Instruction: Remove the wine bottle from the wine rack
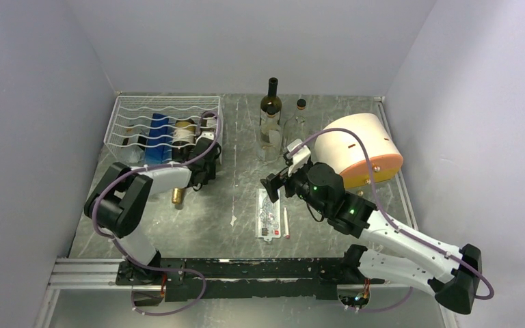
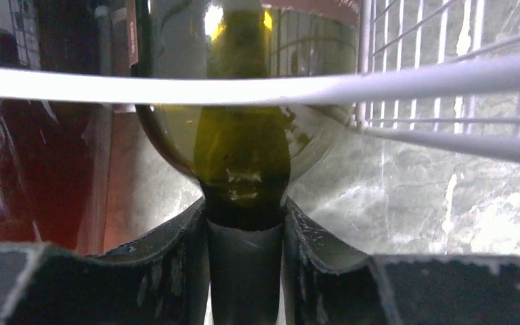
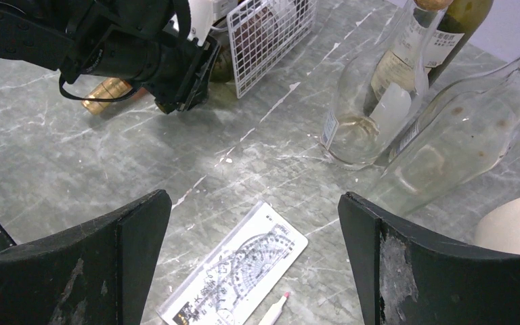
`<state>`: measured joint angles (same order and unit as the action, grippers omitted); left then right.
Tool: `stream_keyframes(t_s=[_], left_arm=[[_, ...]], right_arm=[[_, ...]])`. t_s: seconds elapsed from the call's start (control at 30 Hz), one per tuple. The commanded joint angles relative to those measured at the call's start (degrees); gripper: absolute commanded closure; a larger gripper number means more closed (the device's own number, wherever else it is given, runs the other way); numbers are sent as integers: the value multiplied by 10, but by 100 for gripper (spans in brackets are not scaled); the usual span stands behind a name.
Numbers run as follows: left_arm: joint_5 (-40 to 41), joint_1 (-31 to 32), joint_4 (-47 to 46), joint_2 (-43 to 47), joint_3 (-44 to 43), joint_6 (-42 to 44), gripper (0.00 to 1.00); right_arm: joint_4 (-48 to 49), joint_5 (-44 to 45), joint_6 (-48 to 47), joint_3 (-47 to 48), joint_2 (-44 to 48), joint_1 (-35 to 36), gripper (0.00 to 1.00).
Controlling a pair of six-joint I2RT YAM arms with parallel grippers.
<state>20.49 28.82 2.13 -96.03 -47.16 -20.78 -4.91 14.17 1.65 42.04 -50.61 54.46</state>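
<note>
**A:** What fills most of the top view?

**B:** The grey marbled bench. The white wine rack lies on it at about 10 o'clock, against the back wall. A cream tub with an orange rim lies on its side at 2 o'clock.

**A:** And the wine bottle?

**B:** The olive-green wine bottle lies in the rack, its shoulder under the front rail and its neck poking out toward 6 o'clock. There is bare wire on its 3 o'clock side. Three other bottles lie in the slots at its 9 o'clock side.

**A:** Does an arm have it?

**B:** Almost. The left fingers are closing around its neck, one on each side.

**A:** What about the other arm?

**B:** The right fingers are spread wide and hold nothing. They hang over the middle of the bench.

**A:** Anything else?

**B:** Upright bottles, one dark and the others clear, stand together at 12 o'clock. A printed card lies flat toward 6 o'clock from the right fingers. A thin white marker lies just beside the card at 3 o'clock.
</note>
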Motion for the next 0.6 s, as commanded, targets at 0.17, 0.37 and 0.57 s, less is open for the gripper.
stream_keyframes(t_s=[0.17, 0.37, 0.57], left_arm=[[60, 18, -75, 27, 35, 23, 66], [65, 34, -58, 93, 88, -25, 72], [44, 51, -44, 178, 138, -58, 80]], right_arm=[[-7, 7, -1, 0, -2, 2, 0], [0, 3, -2, -3, -6, 3, 0], [1, 0, -4, 4, -20, 2, 0]])
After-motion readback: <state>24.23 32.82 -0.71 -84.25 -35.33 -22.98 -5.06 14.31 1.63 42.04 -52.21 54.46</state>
